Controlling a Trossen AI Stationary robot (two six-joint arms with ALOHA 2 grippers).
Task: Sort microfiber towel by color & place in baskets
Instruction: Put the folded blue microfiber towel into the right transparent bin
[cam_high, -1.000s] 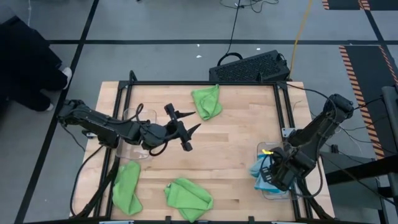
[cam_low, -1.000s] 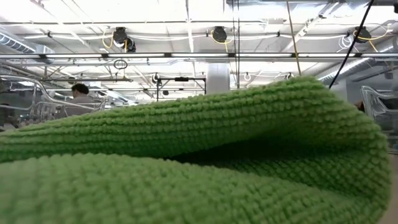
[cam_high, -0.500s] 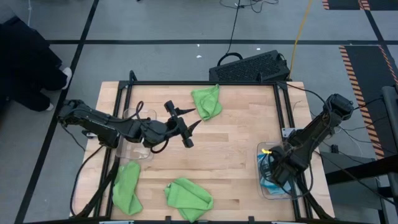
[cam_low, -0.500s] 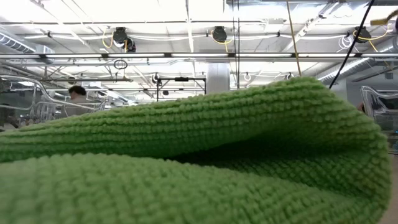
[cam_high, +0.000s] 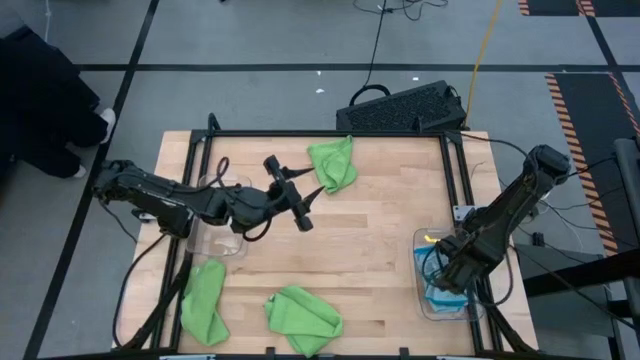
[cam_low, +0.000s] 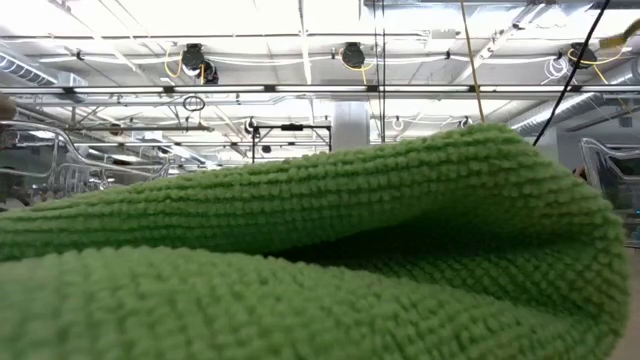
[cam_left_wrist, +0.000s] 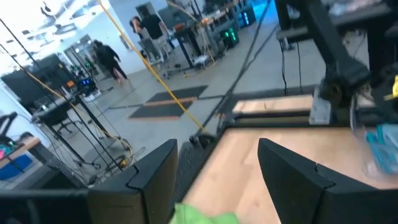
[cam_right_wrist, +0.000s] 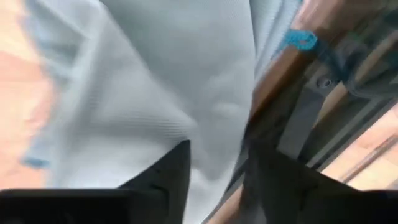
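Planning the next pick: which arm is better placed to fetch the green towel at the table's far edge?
Left. Its open gripper is beside that green towel, while the right gripper is down in the basket over blue towels.

The low view is filled by a folded lime green microfiber towel (cam_low: 300, 250); ceiling lights (cam_low: 352, 55) are seen beyond it.

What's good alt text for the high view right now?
Overhead view of a wooden table: the left gripper hangs open and empty near the far green towel, while the right gripper reaches into a clear basket of light blue towels at the right edge. Two more green towels lie along the near edge.
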